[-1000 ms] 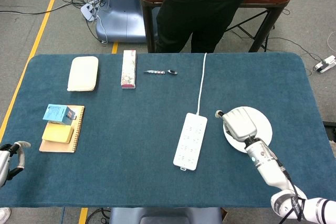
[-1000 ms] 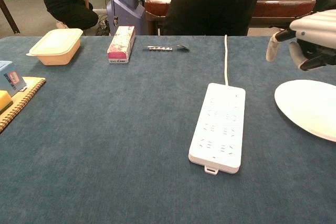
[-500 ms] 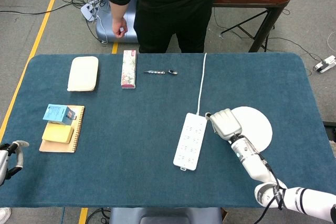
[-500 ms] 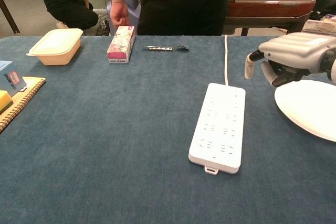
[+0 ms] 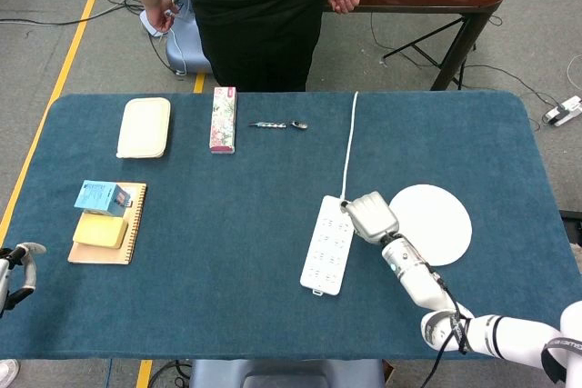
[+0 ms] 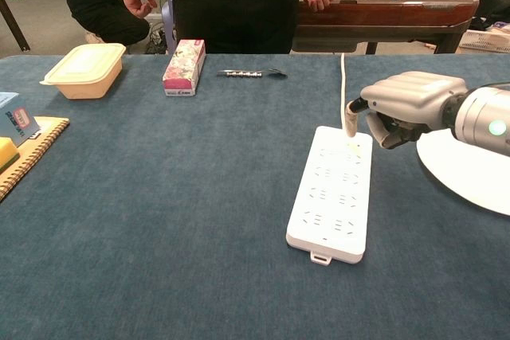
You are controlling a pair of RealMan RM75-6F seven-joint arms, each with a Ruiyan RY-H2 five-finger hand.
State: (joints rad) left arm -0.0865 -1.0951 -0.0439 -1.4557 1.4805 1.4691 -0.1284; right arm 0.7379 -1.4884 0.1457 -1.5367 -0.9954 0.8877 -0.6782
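Movement of the right hand [image 5: 369, 216] is seen: a second ago it hung over the white plate [image 5: 441, 224]; now it is poised at the cable end of the power strip [image 5: 329, 243], left of that plate. Its fingers are curled with nothing held. The power strip is thus judged the thing reached for. The left hand [image 5: 13, 270], far left of the strip, is empty, its fingers loosely curled.

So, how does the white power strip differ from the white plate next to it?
The power strip is a long rectangle with rows of sockets and a cable; the plate is round and plain. The right robot hand is at the strip's cable end, while the plate lies beside that hand, not under it. Both are white and lie flat on the blue table.
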